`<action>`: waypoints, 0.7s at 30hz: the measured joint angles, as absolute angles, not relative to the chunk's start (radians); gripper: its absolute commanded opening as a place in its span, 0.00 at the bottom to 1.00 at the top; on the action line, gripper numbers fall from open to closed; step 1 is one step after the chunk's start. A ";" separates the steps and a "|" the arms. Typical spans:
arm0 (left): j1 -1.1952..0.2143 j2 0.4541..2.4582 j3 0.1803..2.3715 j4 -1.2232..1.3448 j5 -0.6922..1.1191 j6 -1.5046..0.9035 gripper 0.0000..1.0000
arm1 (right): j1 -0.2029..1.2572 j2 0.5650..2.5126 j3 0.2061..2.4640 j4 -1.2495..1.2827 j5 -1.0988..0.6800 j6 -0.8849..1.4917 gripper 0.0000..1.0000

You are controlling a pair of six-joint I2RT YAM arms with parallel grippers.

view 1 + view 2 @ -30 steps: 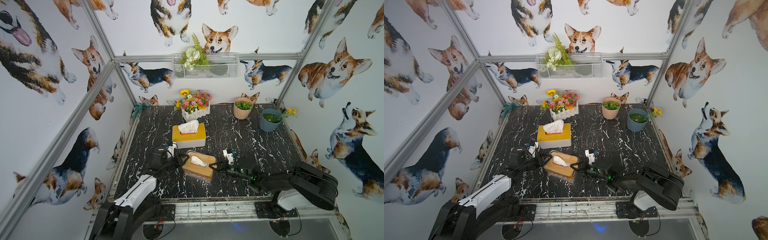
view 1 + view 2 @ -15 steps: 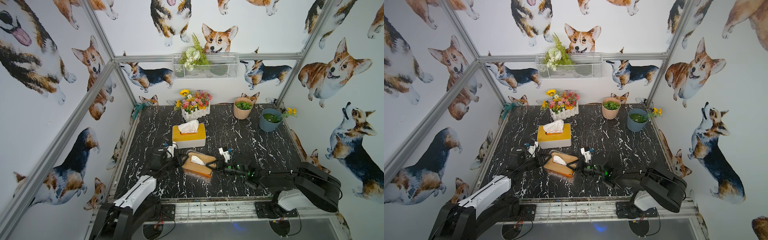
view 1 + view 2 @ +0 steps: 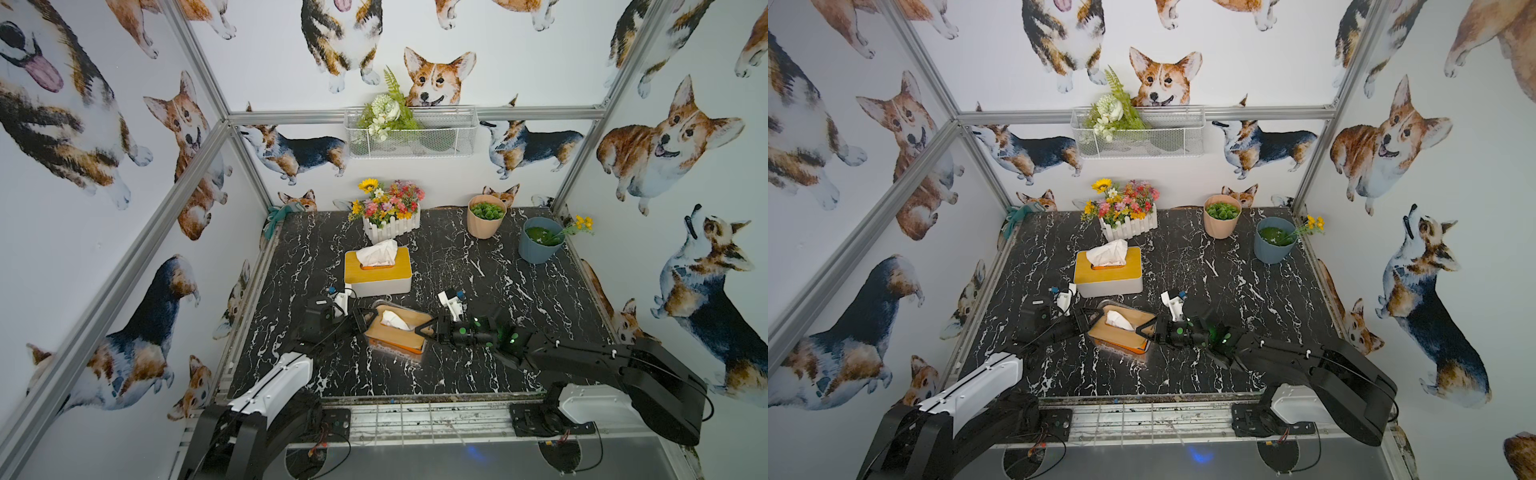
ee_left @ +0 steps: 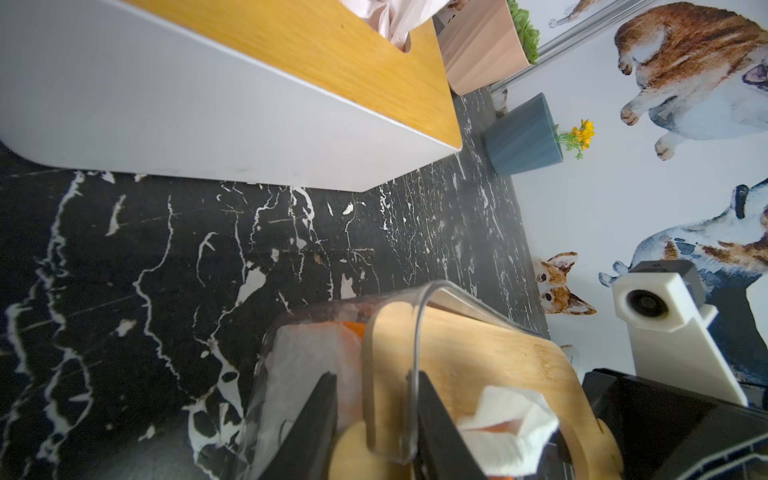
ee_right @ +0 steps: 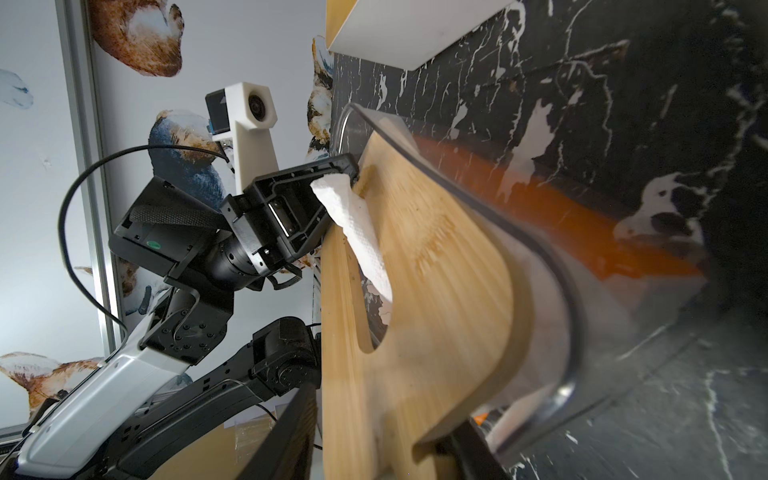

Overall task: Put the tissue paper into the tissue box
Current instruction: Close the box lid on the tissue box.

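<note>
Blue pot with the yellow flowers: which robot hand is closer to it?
Right. The right gripper sits at the end of the clear tissue box that faces the blue pot; the left gripper is at the box's opposite end, farther from the pot.

We find both top views bright and evenly lit, with the frame posts (image 3: 199, 70) bowing toward the edges. Just ahead of the left pincer (image 4: 374, 386), the clear tissue box (image 4: 417, 332) rim catches glare. Around the right pincer (image 5: 380, 411), the wooden lid (image 5: 436, 270) goes soft and out of focus.
</note>
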State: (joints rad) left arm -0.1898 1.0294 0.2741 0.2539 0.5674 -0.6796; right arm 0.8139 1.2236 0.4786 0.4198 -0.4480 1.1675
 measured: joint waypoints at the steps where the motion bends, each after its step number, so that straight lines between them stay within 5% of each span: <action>1: -0.190 1.030 0.273 0.257 0.567 -0.680 0.33 | 0.805 1.205 0.480 0.398 -0.457 1.164 0.51; 10: -0.191 1.042 0.268 0.275 0.565 -0.680 0.33 | 0.755 0.990 0.430 0.257 -0.496 1.140 0.82; 21: -0.191 1.024 0.260 0.273 0.556 -0.681 0.34 | 0.744 1.056 0.373 0.294 -0.508 1.174 0.86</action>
State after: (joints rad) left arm -0.1905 1.0245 0.2600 0.2729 0.5564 -0.6811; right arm 0.7441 1.0565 0.3729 0.2943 -0.5079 1.1740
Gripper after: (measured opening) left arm 0.342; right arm 0.865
